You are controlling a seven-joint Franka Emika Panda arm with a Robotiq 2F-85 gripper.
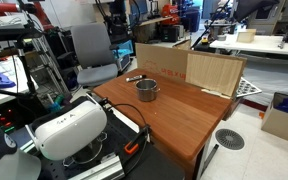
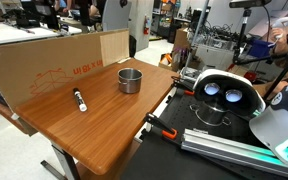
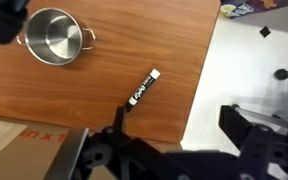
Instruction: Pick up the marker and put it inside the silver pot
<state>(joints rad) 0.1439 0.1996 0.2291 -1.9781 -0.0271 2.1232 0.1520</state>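
Observation:
The marker [image 3: 142, 88] is a short dark pen with a white label. It lies flat on the wooden table [image 3: 104, 100], just ahead of my gripper [image 3: 174, 140]. The gripper is open and empty, high above the table's edge. The silver pot [image 3: 54, 35] stands upright and empty at the top left of the wrist view, well apart from the marker. Both exterior views show the pot [image 1: 147, 90] [image 2: 130, 80] and the marker [image 1: 135, 77] [image 2: 80, 100] lying about a pot's width or more from it. I cannot make out the gripper in either exterior view.
Cardboard sheets [image 1: 184, 65] [image 2: 54, 60] stand along the table's far side. A white headset [image 1: 69, 128] [image 2: 224, 92] and an orange-tipped black clamp [image 1: 134, 140] [image 2: 159, 128] lie near the robot's end of the table. Light floor [image 3: 244, 60] lies beyond the table edge.

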